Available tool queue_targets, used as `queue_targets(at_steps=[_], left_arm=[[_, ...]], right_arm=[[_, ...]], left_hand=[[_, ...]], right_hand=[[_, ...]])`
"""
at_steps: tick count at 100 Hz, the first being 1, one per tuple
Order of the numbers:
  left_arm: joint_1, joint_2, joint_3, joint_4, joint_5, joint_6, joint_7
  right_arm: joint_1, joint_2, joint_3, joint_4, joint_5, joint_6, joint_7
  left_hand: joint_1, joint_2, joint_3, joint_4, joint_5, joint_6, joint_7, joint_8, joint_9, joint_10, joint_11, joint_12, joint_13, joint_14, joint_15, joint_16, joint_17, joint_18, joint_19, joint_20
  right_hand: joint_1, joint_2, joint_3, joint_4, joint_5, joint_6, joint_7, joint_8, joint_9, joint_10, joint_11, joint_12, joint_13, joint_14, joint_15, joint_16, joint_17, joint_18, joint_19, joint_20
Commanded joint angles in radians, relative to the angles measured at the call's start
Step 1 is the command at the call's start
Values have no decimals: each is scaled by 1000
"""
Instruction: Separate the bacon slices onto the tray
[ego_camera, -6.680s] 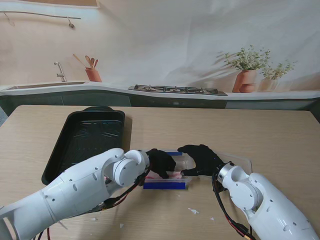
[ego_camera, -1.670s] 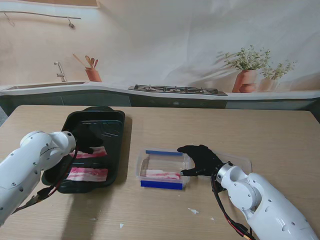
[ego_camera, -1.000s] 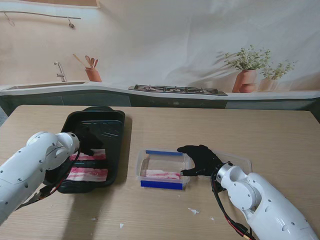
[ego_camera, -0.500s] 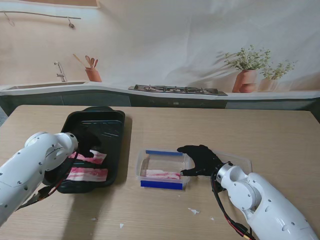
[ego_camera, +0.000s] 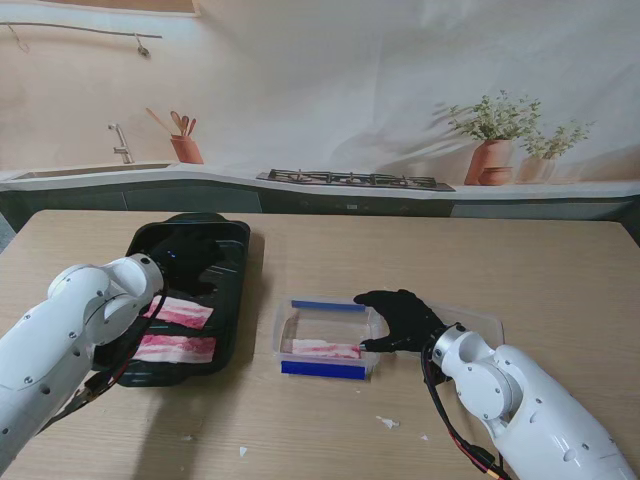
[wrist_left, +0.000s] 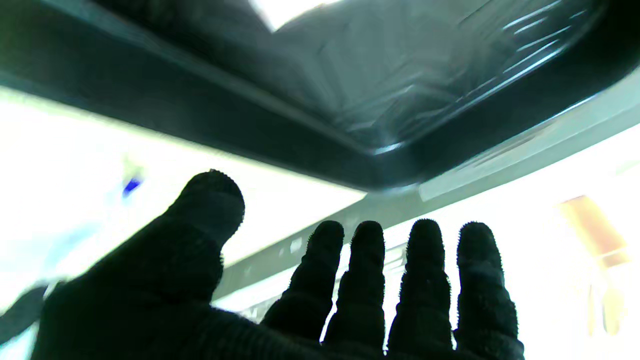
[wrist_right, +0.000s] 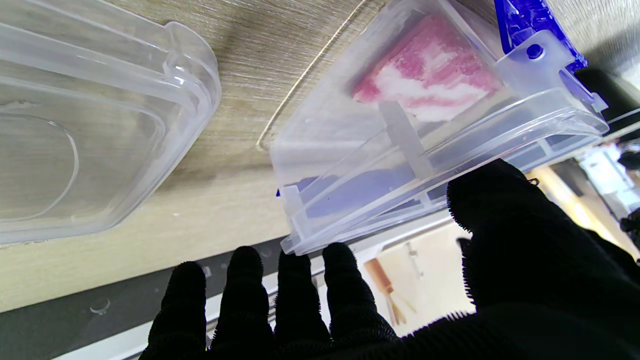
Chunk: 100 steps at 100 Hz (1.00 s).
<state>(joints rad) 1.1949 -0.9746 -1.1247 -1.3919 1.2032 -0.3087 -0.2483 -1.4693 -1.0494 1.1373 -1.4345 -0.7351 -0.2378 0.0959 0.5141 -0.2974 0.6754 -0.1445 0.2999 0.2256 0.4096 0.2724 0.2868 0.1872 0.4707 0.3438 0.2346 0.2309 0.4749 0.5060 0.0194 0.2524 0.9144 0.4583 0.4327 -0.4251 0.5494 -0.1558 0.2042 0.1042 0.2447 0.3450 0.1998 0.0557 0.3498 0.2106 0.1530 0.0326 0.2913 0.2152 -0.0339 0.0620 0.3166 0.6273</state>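
Observation:
Two pink bacon slices (ego_camera: 178, 313) (ego_camera: 174, 349) lie side by side in the nearer half of the black tray (ego_camera: 222, 240). My left hand (ego_camera: 190, 262) hovers over the tray's middle, fingers spread, holding nothing; its wrist view shows the tray's dark floor (wrist_left: 380, 95) beyond the fingers (wrist_left: 367, 280). More bacon (ego_camera: 324, 349) (wrist_right: 430, 82) rests in the clear box with blue clips (ego_camera: 327, 368) (wrist_right: 540, 42). My right hand (ego_camera: 400, 318) (wrist_right: 360, 310) sits against that box's right side, its fingers lying along the rim without closing on it.
The box's clear lid (ego_camera: 480, 322) (wrist_right: 90, 120) lies on the table just right of my right hand. Small white scraps (ego_camera: 387, 423) dot the table nearer to me. A counter with sink, stove and plant pots runs along the far edge.
My left hand carried a slice from the clear box to the tray, laid it beside the first slice, let go and lifted away toward the tray's middle. The right hand stayed put.

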Motion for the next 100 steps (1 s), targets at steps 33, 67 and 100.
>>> queue_targets(at_steps=[33, 67, 100], left_arm=[[-10, -57, 111, -207, -386, 110, -96], [-103, -86, 322, -209, -644, 322, -139], [-193, -131, 505, -110, -806, 454, -116]], right_arm=[[-2, -7, -2, 9, 6, -18, 8], [-8, -7, 7, 7, 7, -26, 4], [-9, -8, 12, 7, 8, -29, 1]], left_hand=[[13, -3, -53, 52, 186, -6, 137, 72, 241, 6, 94, 82, 222, 33, 138, 90, 179, 15, 162, 83], [75, 32, -104, 67, 386, 8, 171, 89, 445, 47, 87, 109, 385, 81, 135, 112, 255, 106, 112, 60], [94, 61, -151, 78, 369, 65, 0, 5, 352, 100, -11, 17, 283, 132, 28, 27, 243, 128, 88, 50]], right_hand=[[-6, 3, 9, 48, -3, -4, 12, 0, -19, -10, 20, 2, -25, -33, 5, 8, 2, 2, 1, 19], [-6, 4, 8, 48, -2, -5, 13, 0, -19, -10, 22, 3, -25, -34, 6, 9, 1, 1, 1, 19], [-5, 3, 10, 48, -1, -3, 13, 0, -19, -16, 24, 3, -25, -34, 10, 10, 2, 0, 1, 20]])
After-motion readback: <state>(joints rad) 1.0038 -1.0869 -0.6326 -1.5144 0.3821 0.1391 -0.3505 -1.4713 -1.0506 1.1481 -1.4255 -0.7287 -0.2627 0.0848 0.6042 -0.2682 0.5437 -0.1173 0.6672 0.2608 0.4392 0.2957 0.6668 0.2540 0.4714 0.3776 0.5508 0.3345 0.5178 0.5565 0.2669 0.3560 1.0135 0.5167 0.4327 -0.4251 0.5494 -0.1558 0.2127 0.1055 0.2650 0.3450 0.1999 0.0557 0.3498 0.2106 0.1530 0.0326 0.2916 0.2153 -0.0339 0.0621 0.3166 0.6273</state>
